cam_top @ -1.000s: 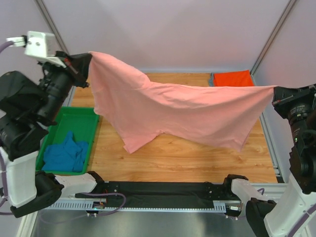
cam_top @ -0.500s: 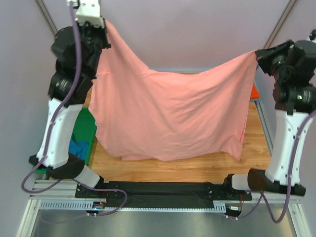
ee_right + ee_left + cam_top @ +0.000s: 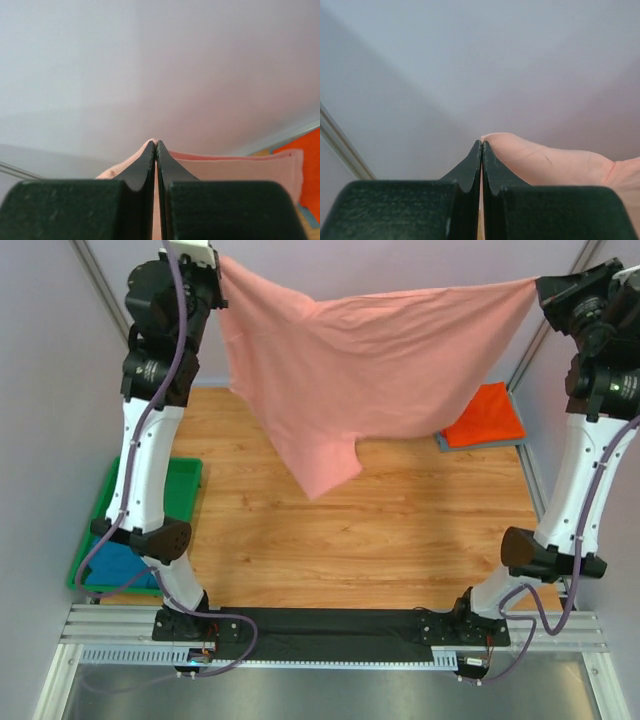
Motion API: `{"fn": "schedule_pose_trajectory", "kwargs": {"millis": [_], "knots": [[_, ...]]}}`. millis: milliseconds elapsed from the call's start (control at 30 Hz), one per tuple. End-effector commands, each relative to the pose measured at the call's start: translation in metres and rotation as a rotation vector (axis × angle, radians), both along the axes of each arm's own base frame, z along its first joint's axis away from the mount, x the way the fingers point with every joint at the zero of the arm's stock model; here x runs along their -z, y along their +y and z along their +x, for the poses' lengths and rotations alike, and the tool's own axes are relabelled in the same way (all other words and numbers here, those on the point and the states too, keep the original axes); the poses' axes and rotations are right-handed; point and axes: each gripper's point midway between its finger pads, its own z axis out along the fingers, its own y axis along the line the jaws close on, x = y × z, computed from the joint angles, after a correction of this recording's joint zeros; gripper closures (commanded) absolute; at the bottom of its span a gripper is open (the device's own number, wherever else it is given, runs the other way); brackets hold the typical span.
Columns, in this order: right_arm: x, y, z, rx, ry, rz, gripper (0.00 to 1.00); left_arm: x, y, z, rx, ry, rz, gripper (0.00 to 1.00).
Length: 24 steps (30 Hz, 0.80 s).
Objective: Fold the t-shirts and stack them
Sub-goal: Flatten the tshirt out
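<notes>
Only overhead shows the green bin [image 3: 190,480]; wrists show pinched salmon-pink t-shirt [image 3: 545,160]

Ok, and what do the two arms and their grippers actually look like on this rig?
Both arms match: the left arm and right arm have white link shells with bulky black joint housings, and a pale lavender cable runs along each. The left gripper and right gripper have matte black fingers tapering to thin tips. No markings are legible.
</notes>
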Motion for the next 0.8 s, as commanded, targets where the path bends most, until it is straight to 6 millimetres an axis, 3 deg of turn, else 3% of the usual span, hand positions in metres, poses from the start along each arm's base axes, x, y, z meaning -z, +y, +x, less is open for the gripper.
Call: {"fn": "schedule_pose_trajectory", "kwargs": {"millis": [0,33,67,100,133,167,200,233,267,300,333,367,400,433,467,533,567,633,667,700,767], "knots": [[-0.056,0.005,-0.056,-0.009,-0.184,-0.037,1.0,-0.118,0.026,-0.102,0.033,-0.344,-0.076,1.0],[-0.054,0.005,-0.061,-0.006,-0.178,-0.056,1.0,-0.128,0.032,-0.12,0.034,-0.373,-0.081,1.0],[-0.05,0.004,-0.064,-0.006,-0.165,-0.075,1.0,-0.122,0.03,-0.12,0.043,-0.353,-0.075,1.0],[-0.035,0.003,-0.068,0.001,-0.115,-0.083,1.0,-0.119,0.031,-0.126,0.05,-0.343,-0.073,1.0],[-0.024,0.002,-0.07,0.008,-0.085,-0.114,1.0,-0.123,0.035,-0.145,0.063,-0.353,-0.08,1.0],[-0.011,0.001,-0.072,0.009,-0.051,-0.122,1.0,-0.099,0.028,-0.136,0.076,-0.279,-0.062,1.0],[0.013,0.003,-0.079,0.006,0.003,-0.12,1.0,-0.101,0.034,-0.161,0.083,-0.292,-0.069,1.0],[0.031,0.004,-0.083,0.004,0.045,-0.131,1.0,-0.089,0.035,-0.165,0.084,-0.264,-0.071,1.0],[0.045,0.005,-0.089,0.007,0.078,-0.127,1.0,-0.044,0.022,-0.148,0.102,-0.151,-0.048,1.0],[0.046,0.011,-0.114,0.011,0.064,-0.129,1.0,-0.04,0.029,-0.172,0.106,-0.154,-0.065,1.0],[0.096,0.01,-0.109,0.003,0.171,-0.093,1.0,-0.021,0.032,-0.175,0.095,-0.109,-0.093,1.0],[0.11,0.016,-0.117,-0.01,0.192,-0.065,1.0,0.029,0.022,-0.166,0.102,0.014,-0.072,1.0],[0.121,0.023,-0.136,-0.019,0.196,-0.058,1.0,0.038,0.03,-0.186,0.099,0.024,-0.085,1.0],[0.14,0.028,-0.142,-0.029,0.235,-0.039,1.0,0.06,0.035,-0.189,0.069,0.078,-0.095,1.0],[0.181,0.03,-0.142,-0.035,0.331,0.004,1.0,0.107,0.034,-0.188,0.054,0.197,-0.056,1.0],[0.205,0.041,-0.16,-0.057,0.376,0.028,1.0,0.135,0.057,-0.208,-0.034,0.244,-0.083,1.0],[0.237,0.044,-0.162,-0.064,0.448,0.05,1.0,0.177,0.061,-0.207,-0.071,0.336,-0.047,1.0],[0.266,0.048,-0.177,-0.063,0.523,0.089,1.0,0.201,0.078,-0.222,-0.137,0.364,-0.077,1.0],[0.291,0.053,-0.187,-0.076,0.586,0.101,1.0,0.229,0.08,-0.225,-0.154,0.432,-0.056,1.0],[0.306,0.055,-0.193,-0.079,0.62,0.105,1.0,0.236,0.083,-0.232,-0.155,0.439,-0.066,1.0],[0.323,0.057,-0.208,-0.079,0.652,0.1,1.0,0.264,0.08,-0.238,-0.146,0.512,-0.075,1.0]]}}
